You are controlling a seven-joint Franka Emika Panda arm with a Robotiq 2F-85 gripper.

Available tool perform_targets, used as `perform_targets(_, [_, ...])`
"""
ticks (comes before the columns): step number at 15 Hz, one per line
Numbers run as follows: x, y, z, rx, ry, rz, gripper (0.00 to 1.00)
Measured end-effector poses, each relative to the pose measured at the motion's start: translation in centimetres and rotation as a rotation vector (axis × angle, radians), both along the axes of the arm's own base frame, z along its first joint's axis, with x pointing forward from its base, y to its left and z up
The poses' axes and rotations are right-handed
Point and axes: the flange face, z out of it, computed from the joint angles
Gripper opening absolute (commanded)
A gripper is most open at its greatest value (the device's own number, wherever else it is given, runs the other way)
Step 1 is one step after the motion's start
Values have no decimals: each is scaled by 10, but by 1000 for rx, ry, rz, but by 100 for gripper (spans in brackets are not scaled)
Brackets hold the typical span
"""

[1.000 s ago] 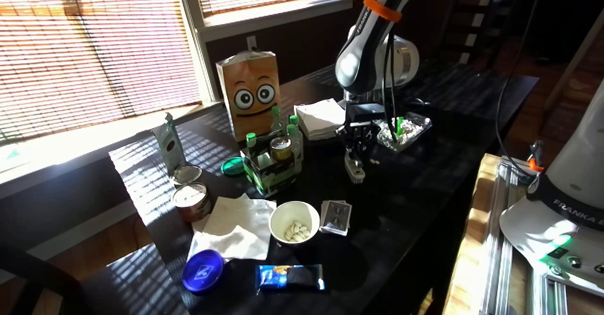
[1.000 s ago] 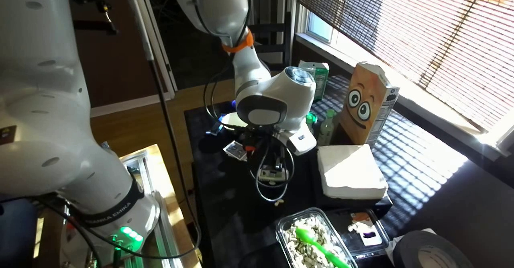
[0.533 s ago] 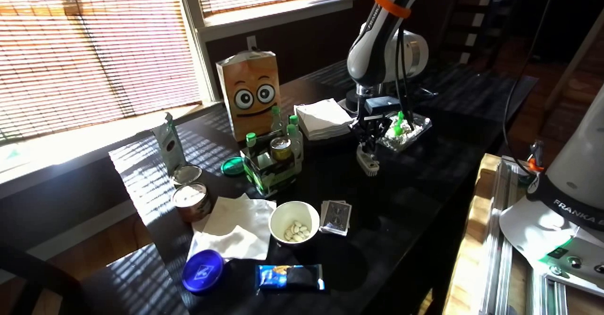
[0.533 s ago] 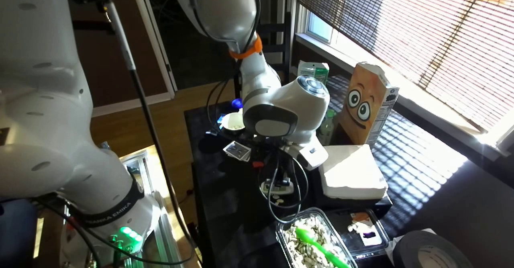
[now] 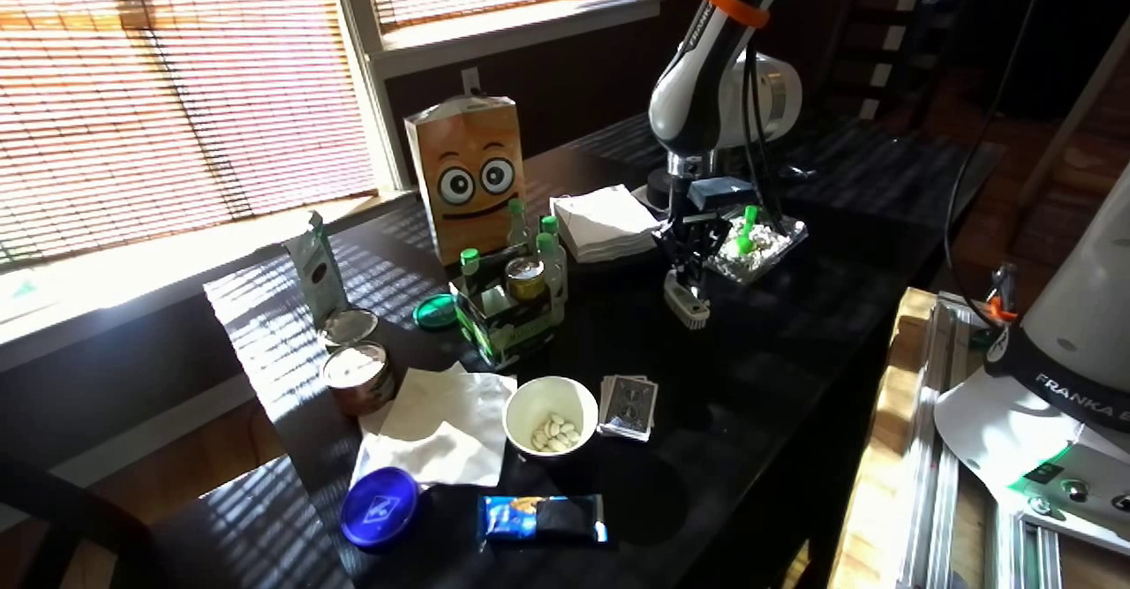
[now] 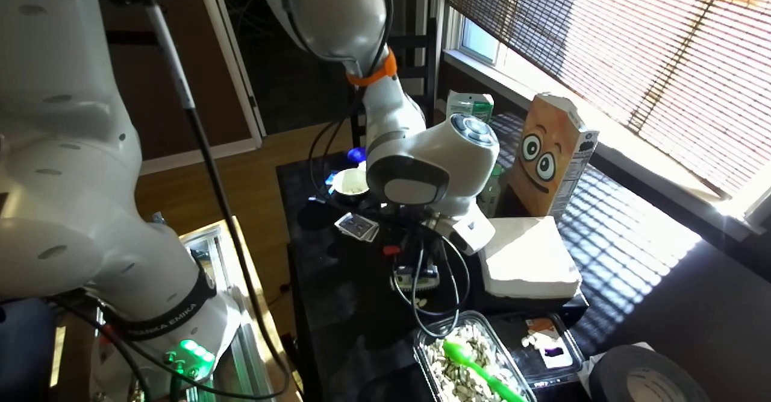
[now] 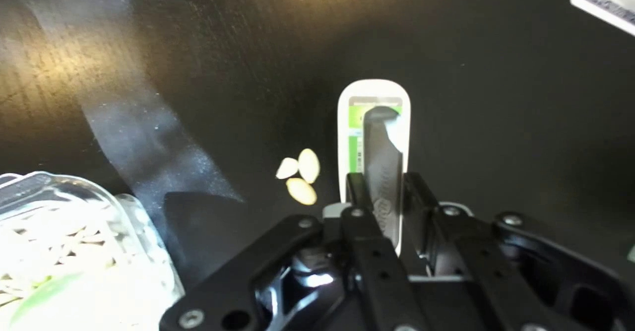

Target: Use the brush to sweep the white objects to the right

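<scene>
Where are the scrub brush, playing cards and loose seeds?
Scrub brush (image 7: 382, 165): wrist view, its grey handle.
Playing cards (image 5: 630, 405): in an exterior view, top card's back.
Loose seeds (image 7: 308, 166): wrist view, uppermost seed.

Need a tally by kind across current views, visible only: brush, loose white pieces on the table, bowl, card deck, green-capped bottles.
Brush: 1
Loose white pieces: 3
Bowl: 1
Card deck: 1
Green-capped bottles: 4
Total: 10
</scene>
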Motion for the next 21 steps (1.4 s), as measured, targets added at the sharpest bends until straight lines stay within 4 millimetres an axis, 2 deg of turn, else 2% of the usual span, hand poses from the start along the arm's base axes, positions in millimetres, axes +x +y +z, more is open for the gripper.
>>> perform_targets(3, [10, 28, 16, 32, -46, 49, 6])
perform_targets(6, [9, 57, 25, 27, -20, 187, 6])
perform_targets(13, [8, 100, 35, 70, -13, 542, 6])
perform_targets(17, [10, 116, 32, 89, -8, 711, 6])
perform_targets(21, [17, 121, 21, 75, -1, 751, 6])
